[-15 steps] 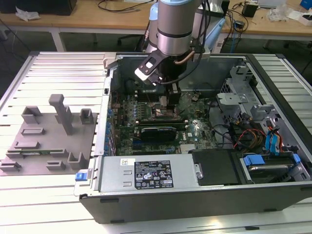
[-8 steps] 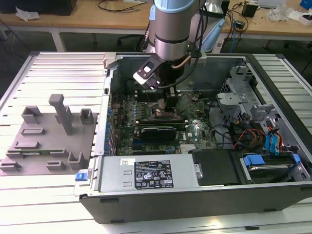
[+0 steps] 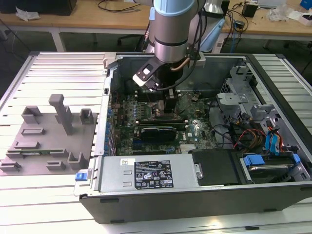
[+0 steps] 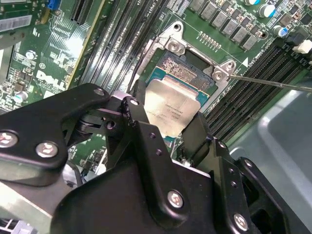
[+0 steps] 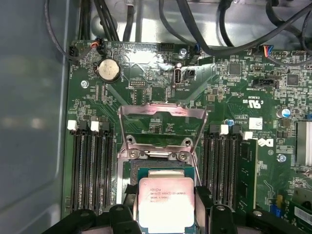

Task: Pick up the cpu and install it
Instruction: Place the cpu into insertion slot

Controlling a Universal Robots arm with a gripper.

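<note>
Gripping the small square silver-topped cpu [image 4: 168,109] by two opposite edges, the black pincer [image 4: 165,117] is clenched on it, probably to keep its underside free. It holds the chip over the dark square socket [image 5: 161,170]; whether it is seated I cannot tell. Beyond, the hinged metal retention plate [image 5: 161,122] stands open. In the exterior view, grey plastic fixture blocks [image 3: 53,136] lie at nine o'clock from the open computer case [image 3: 273,195] on the slatted worktop [image 3: 58,68].

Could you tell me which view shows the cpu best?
The first wrist view: the cpu faces the camera squarely between the jaws. The second wrist view shows the cpu slanted, partly behind a jaw. In the exterior view the arm covers that spot.
</note>
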